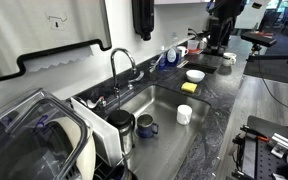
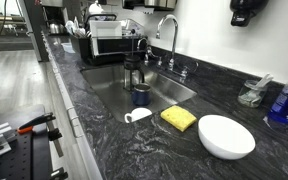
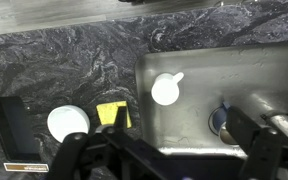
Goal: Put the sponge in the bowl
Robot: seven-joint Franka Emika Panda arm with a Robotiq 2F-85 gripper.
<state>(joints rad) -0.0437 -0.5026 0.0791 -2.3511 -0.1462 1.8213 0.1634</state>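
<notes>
The yellow sponge [image 1: 188,88] lies flat on the dark stone counter at the sink's edge, right beside the shallow white bowl [image 1: 195,75]. Both show again in an exterior view, the sponge [image 2: 178,118] and the bowl [image 2: 226,136]. In the wrist view the bowl [image 3: 68,122] and the sponge [image 3: 112,113] sit left of the sink. My gripper [image 3: 174,130] is open and empty. It hangs high above the sink's near rim, right of the sponge. The arm [image 1: 222,22] stands in front of the counter.
A white cup [image 3: 166,89] and a dark blue mug [image 3: 219,120] are in the steel sink [image 2: 109,85]. A faucet [image 2: 169,30], a blue soap bottle [image 2: 284,100] and a dish rack [image 2: 104,40] line the sink. A flat black panel lies left of the bowl.
</notes>
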